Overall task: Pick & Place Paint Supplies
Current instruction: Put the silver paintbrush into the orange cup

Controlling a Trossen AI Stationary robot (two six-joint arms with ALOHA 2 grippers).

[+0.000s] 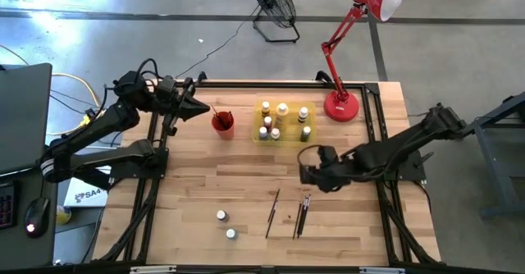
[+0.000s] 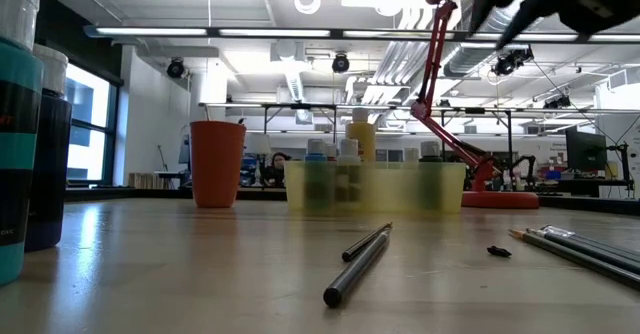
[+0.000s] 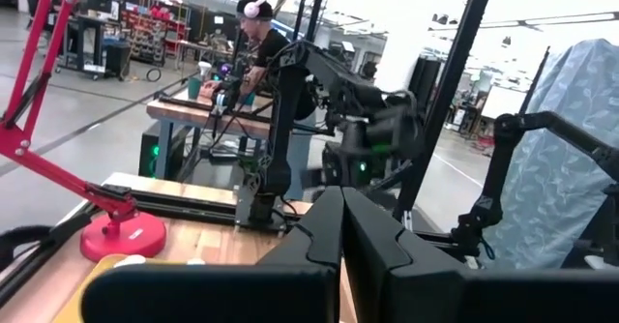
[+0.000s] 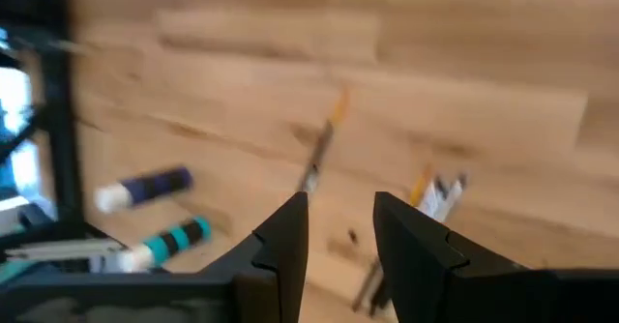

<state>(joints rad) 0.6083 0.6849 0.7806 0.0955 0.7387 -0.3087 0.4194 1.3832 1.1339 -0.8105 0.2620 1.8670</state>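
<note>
Several small capped bottles [image 1: 282, 120] stand in the yellow tray [image 1: 259, 134] at the far middle, next to the red cup [image 1: 222, 124]. Two more bottles [image 1: 221, 216] [image 1: 230, 234] stand upright on the wood near the front edge; they also show in the right wrist view [image 4: 145, 190] [image 4: 166, 242]. Thin dark brushes [image 1: 272, 212] [image 1: 301, 216] lie flat to their right. My right gripper [image 1: 305, 174] [image 4: 340, 231] hangs open above the table, tilted down over the brushes [image 4: 319, 159], with nothing between its fingers. My left gripper [image 1: 205, 107] [image 3: 341, 217] is shut and raised, left of the cup.
A red desk lamp [image 1: 342, 106] stands on the far right of the table, close to the tray. Black frame rails [image 1: 152, 184] run along the left and right sides. Bare wood [image 1: 205, 171] lies between the tray and the loose bottles. A person sits at a bench [image 3: 256, 33] beyond the table.
</note>
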